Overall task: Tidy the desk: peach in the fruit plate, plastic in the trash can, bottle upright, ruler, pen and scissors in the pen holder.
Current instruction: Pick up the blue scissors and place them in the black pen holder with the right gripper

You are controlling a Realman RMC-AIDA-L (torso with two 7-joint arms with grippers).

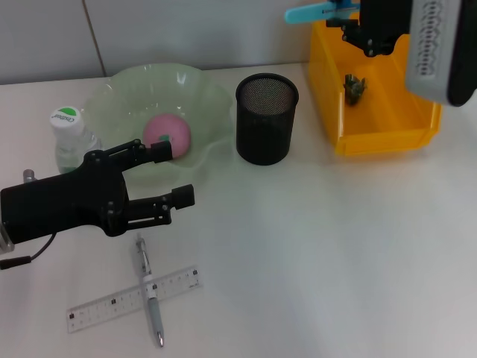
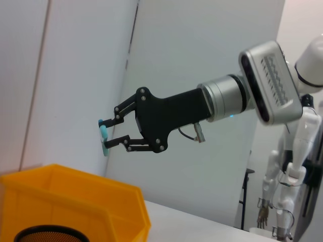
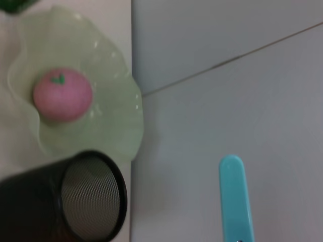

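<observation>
The right hand (image 2: pixel 105 140), raised above the trash can (image 1: pixel 376 104), grasped the scissors (image 1: pixel 317 12). The pen holder (image 1: pixel 267 118) lay below and leftward of it, so the next move called for lowering there. The left hand (image 1: pixel 173 173) hovered released, beside the peach (image 1: pixel 166 134) in the fruit plate (image 1: pixel 201 93).

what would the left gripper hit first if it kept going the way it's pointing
Likely the black mesh pen holder: the left gripper points right and slightly back, passing over the green plate's front edge. Depth is unclear.
</observation>
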